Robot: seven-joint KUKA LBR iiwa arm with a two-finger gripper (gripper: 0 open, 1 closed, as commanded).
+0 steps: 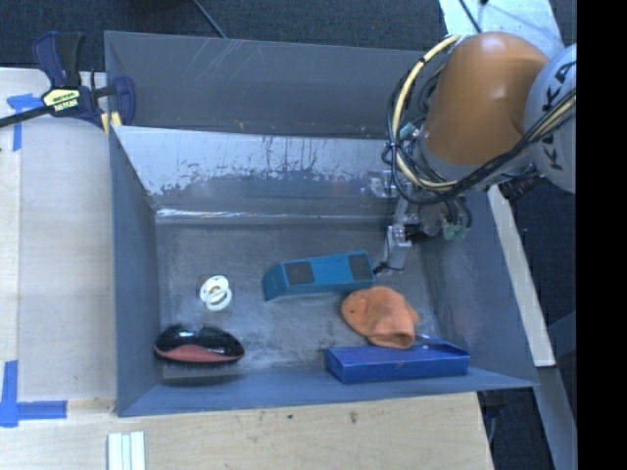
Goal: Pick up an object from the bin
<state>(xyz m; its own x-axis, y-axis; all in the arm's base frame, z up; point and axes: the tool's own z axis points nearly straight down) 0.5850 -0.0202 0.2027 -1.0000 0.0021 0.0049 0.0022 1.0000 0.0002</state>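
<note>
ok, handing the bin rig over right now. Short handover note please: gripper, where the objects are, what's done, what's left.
Gripper: low inside the bin, at the right end of the blue block. Can't tell whether it is open or shut.
Things: the blue block lies mid-floor. The orange lump is just in front of the gripper. The flat blue box lies along the front wall. The white ring is left of the block. The black-and-red item is front left.
Done: nothing lifted; all five lie on the floor.
Left: grasp one, probably the block or the lump, and lift it out.
</note>
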